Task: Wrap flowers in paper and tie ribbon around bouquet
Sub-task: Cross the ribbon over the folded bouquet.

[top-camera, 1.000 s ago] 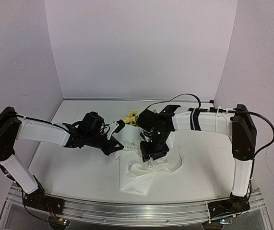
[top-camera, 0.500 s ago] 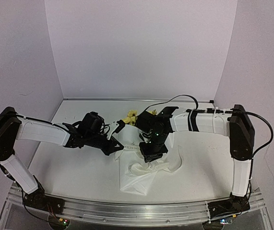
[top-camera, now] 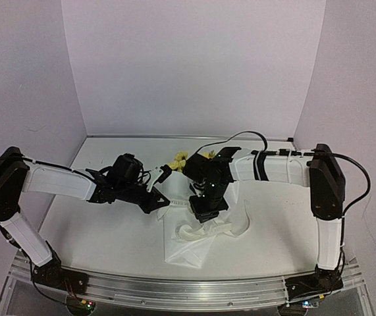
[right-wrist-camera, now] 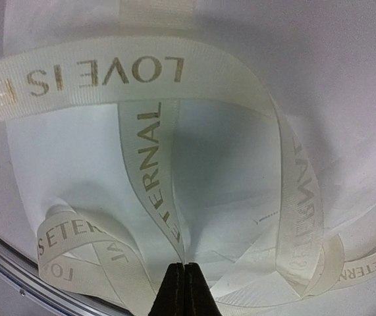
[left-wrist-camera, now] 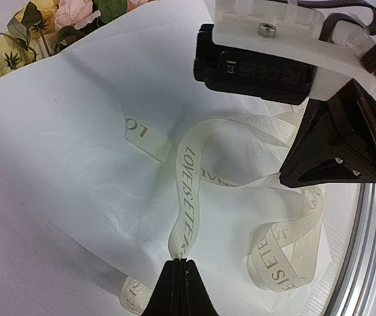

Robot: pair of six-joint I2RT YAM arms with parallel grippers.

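Left gripper [left-wrist-camera: 176, 287] is fully closed, pinching one ribbon [left-wrist-camera: 186, 197] strand. Right gripper [right-wrist-camera: 184, 287] is likewise closed on another, apparently to form the knot. Bouquet [top-camera: 185, 242] lies mid-table, flowers [top-camera: 180, 159] at the far end.

My right wrist view: "LOVE IS" and "ETERNAL", printed along the ribbon [right-wrist-camera: 149, 145].
My left wrist view: "LOVE IS ETE" on the same ribbon; rest unreadable.
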